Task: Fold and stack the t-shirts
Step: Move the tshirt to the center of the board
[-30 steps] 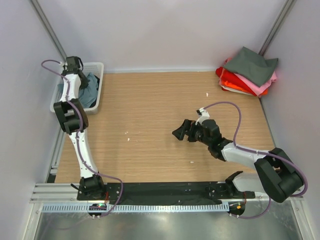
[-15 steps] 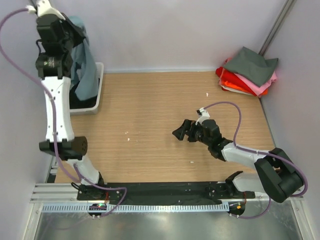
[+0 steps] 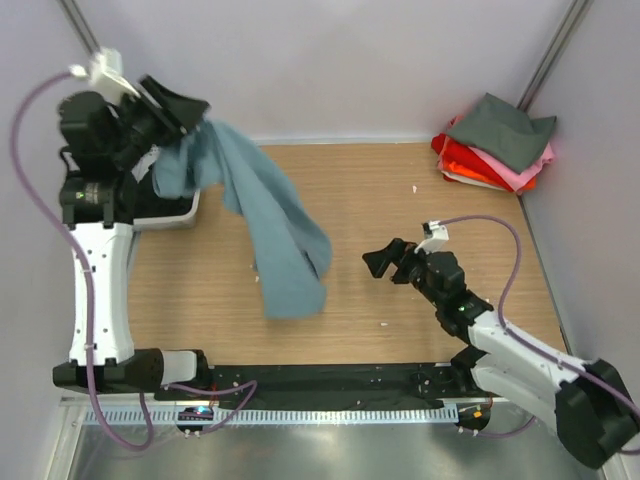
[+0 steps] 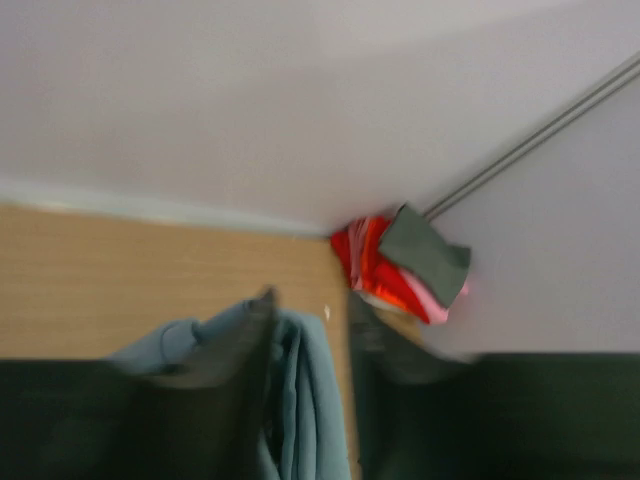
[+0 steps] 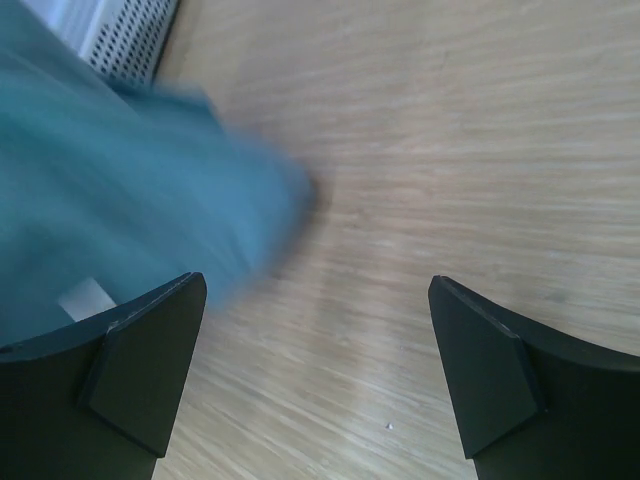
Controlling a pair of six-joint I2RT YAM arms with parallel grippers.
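At the far-left corner, high above the table (image 3: 400, 190), the L gripper (image 3: 190, 108) was letting go of one end of the blue-grey shirt (image 3: 280, 230). The rest of the cloth trailed down & to the right from it, its low end over the table's near-middle.

Only the top cam showed that whole sweep. It also showed the basket (image 3: 172, 214) at the left edge & the R gripper (image 3: 385, 262) low over the table, just right of the shirt's low end & apart from it.

L wrist cam gave what the top cam couldn't: cloth bunched btw its own fingers (image 4: 370, 345), though blurred. Beyond them sat the stack (image 4: 400, 265) of folded shirts in the far-right corner, grey on top w/ pink, red & orange under.

R wrist cam showed the R jaws wide apart over bare wood. The shirt was a blurred blue mass ahead-left of them, w/ the basket's corner at top left. The stack lay well apart from both grippers.
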